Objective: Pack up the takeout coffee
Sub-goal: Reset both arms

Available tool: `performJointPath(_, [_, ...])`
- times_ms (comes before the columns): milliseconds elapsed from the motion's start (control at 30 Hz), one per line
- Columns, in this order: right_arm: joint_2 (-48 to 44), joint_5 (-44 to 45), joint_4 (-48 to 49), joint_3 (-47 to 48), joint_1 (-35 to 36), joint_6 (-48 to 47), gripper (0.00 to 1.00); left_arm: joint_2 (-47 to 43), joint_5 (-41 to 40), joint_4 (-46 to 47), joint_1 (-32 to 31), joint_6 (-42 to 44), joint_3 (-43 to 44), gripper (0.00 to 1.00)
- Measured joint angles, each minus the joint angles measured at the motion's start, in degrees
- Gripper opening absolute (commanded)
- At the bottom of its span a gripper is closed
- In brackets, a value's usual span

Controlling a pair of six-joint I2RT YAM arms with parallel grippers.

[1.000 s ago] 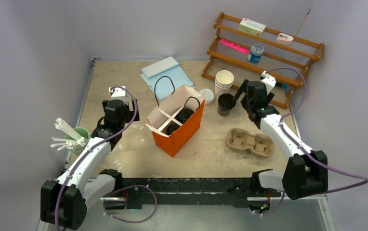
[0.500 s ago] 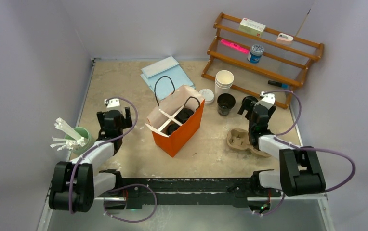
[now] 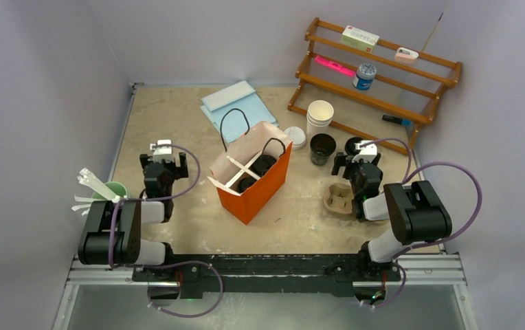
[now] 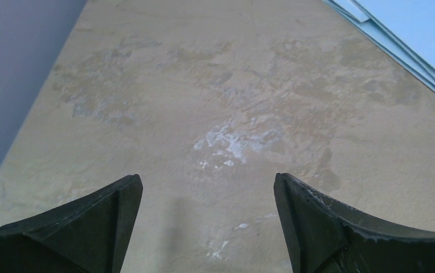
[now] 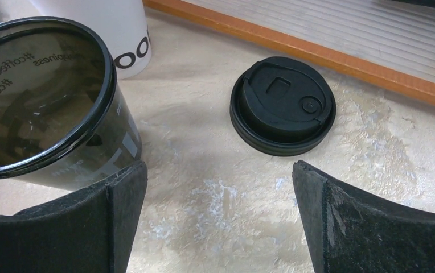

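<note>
Right arm (image 3: 376, 203) has folded back; right jaws, open and empty, face the black lid (image 5: 282, 106) at twelve o'clock, cup (image 5: 39, 96) at ten; left jaws open, farther off.

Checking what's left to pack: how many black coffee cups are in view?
3. One open black cup stands on the table beside the white cups; two lidded cups sit inside the orange bag. Others could be hidden there.

Lid (image 5: 282, 106) right of cup (image 5: 39, 102)
</note>
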Motion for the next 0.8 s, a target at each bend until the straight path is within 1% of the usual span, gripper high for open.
performJointPath(67, [0.9,-0.3,1.5,-0.4,0.0,-0.6,0.99,1.7,2.2,2.6,0.0,0.6,0.2,0.9])
performJointPath(133, [1.0,0.0,3.6,-0.5,0.0,-1.0,0.99,3.9,5.2,7.2,0.0,0.7,-0.1,0.89])
performJointPath(200, [1.0,1.1,5.6,-0.5,0.0,-1.0,0.99,6.8,8.2,13.2,0.0,1.3,-1.0,0.9])
performJointPath(300, [1.1,1.3,5.5,0.2,0.0,-0.9,0.99,13.3,11.3,21.2,-0.4,2.1,-2.4,0.9])
performJointPath(400, [1.1,1.3,5.4,0.3,0.0,-0.9,0.99,14.9,11.2,18.5,-2.0,3.4,-1.0,0.88])
performJointPath(433, [1.1,1.3,5.4,0.3,0.0,-0.9,0.98,15.1,10.4,18.5,-3.1,3.6,-0.3,0.92])
performJointPath(467, [1.1,1.3,5.4,0.3,0.0,-0.9,0.99,15.1,9.2,18.4,-3.7,3.9,0.5,0.94])
performJointPath(500, [1.1,1.3,5.3,0.3,0.0,-0.9,0.99,15.0,8.0,18.1,-5.2,4.3,1.3,0.95])
performJointPath(567, [1.1,1.3,5.3,0.3,0.0,-0.9,0.99,15.0,6.6,18.3,-6.3,4.5,2.0,0.95])
performJointPath(800, [1.1,1.3,5.3,0.3,0.0,-0.9,0.99,15.0,3.8,17.7,-6.5,4.8,2.0,0.96])
